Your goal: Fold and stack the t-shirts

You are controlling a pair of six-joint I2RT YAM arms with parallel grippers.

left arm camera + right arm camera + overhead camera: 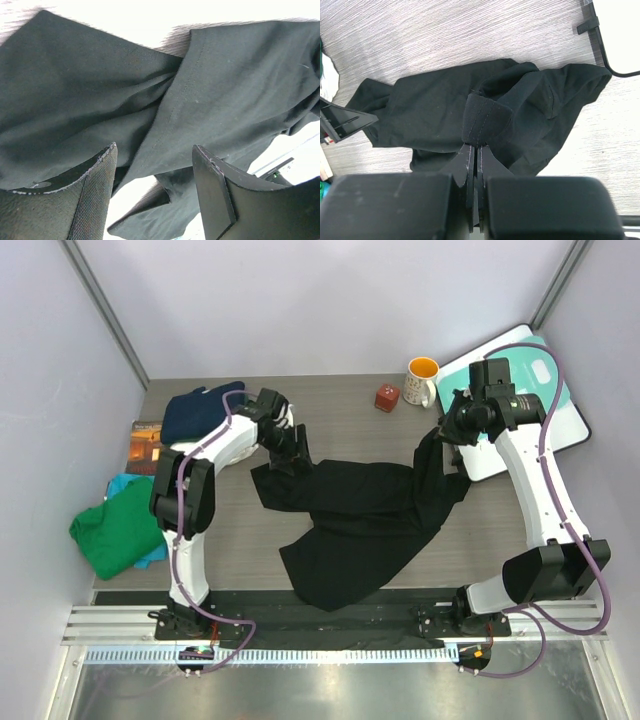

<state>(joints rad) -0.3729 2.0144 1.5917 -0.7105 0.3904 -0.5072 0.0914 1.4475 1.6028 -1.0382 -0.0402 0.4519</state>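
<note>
grey wood-grain table (pixel 350 400), pale walls (pixel 330 300): right tool (pixel 476 147) pinching black t-shirt (pixel 360 530), left tool (pixel 154 147) agape.

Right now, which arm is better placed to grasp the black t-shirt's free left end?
The left. The left gripper hangs open directly over the black t-shirt at that end. The right gripper is shut on a fold at the opposite end, so it is occupied.
</note>
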